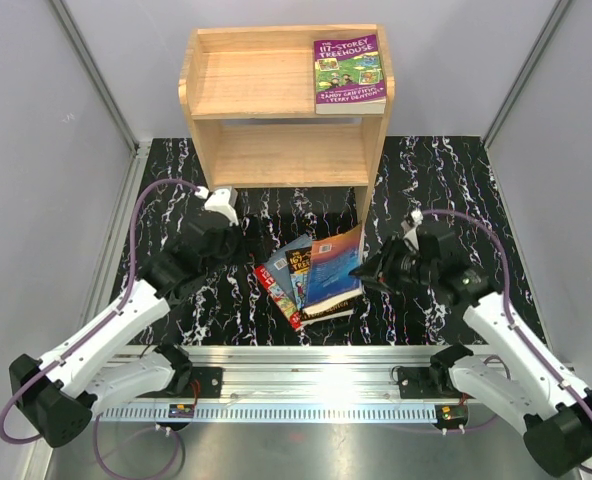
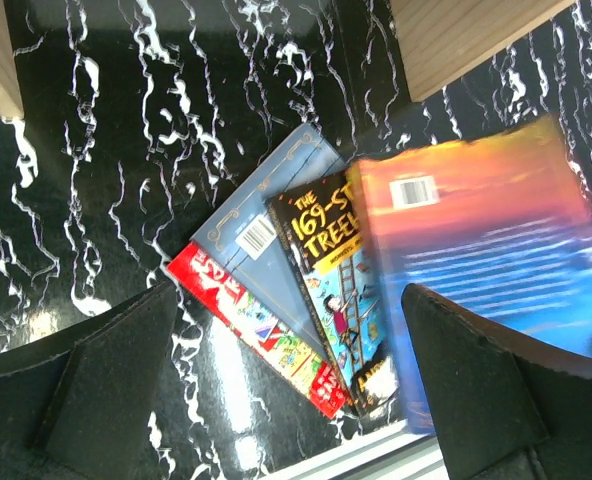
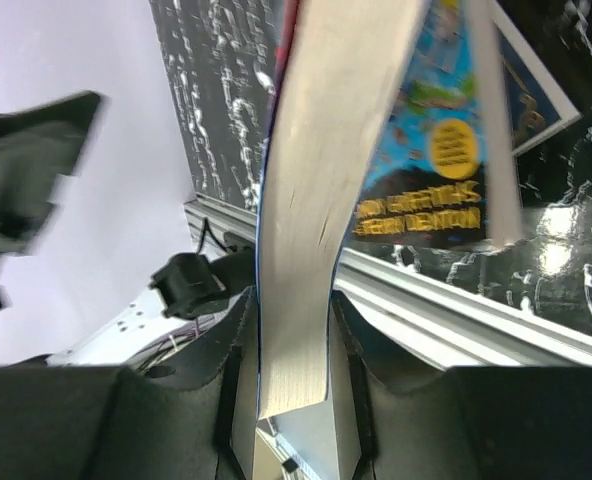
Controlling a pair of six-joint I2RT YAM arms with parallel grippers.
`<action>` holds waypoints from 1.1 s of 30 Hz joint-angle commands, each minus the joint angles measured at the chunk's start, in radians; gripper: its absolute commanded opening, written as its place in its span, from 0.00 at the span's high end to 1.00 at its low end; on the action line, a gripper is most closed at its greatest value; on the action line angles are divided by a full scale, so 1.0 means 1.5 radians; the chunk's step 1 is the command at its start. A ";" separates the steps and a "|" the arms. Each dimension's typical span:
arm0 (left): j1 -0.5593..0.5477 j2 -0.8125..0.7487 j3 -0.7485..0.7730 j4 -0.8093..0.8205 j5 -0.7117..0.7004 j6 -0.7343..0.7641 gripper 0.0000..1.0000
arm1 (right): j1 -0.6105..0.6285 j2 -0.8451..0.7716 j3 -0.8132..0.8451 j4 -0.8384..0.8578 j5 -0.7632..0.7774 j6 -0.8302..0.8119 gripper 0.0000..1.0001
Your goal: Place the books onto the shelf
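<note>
Pickup: right claw (image 3: 294, 350) pinches the blue-orange book (image 1: 334, 265), apparently half lifted; left claw (image 2: 296, 380) stands wide. Next, carry to the shelf (image 1: 276, 155).

The black, white-veined table top (image 1: 456, 190) carried the wooden shelf (image 1: 276, 155) at its far side, a purple book (image 1: 349, 70) lying flat on the right of its rimmed top, and nearer the front a fanned pile of books (image 1: 306, 275), a red book (image 1: 281, 298) lowest and a blue-orange book (image 1: 334, 265) uppermost.
</note>
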 commanded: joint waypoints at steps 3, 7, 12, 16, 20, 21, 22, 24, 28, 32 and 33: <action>-0.003 -0.053 -0.037 0.018 -0.006 -0.009 0.01 | 0.002 0.051 0.310 -0.074 -0.021 -0.073 1.00; -0.005 -0.071 -0.061 0.021 -0.005 -0.013 0.01 | 0.002 0.117 0.479 -0.067 -0.098 -0.054 1.00; -0.005 -0.078 -0.075 0.032 0.007 -0.016 0.01 | 0.002 0.196 0.729 -0.007 -0.221 -0.070 1.00; -0.006 -0.079 -0.080 0.039 0.014 -0.020 0.01 | 0.002 0.277 0.930 -0.032 -0.275 -0.099 1.00; -0.007 -0.086 -0.083 0.035 0.014 -0.019 0.01 | 0.001 0.373 1.096 -0.102 -0.226 -0.124 1.00; -0.008 -0.088 -0.083 0.033 0.014 -0.019 0.01 | 0.000 0.387 1.136 -0.109 -0.212 -0.129 1.00; -0.008 -0.090 -0.084 0.032 0.013 -0.020 0.01 | -0.001 0.400 1.147 -0.112 -0.196 -0.130 1.00; -0.009 -0.098 -0.084 0.026 0.010 -0.018 0.01 | -0.012 0.429 1.151 -0.108 -0.150 -0.128 1.00; -0.008 -0.109 -0.083 0.015 0.008 -0.020 0.01 | -0.067 0.478 1.131 -0.089 -0.087 -0.120 1.00; -0.009 -0.119 -0.087 0.012 0.015 -0.022 0.01 | -0.137 0.549 1.111 0.010 -0.051 -0.065 1.00; -0.010 -0.119 -0.088 0.016 0.014 -0.024 0.01 | -0.145 0.570 1.124 0.025 -0.058 -0.047 1.00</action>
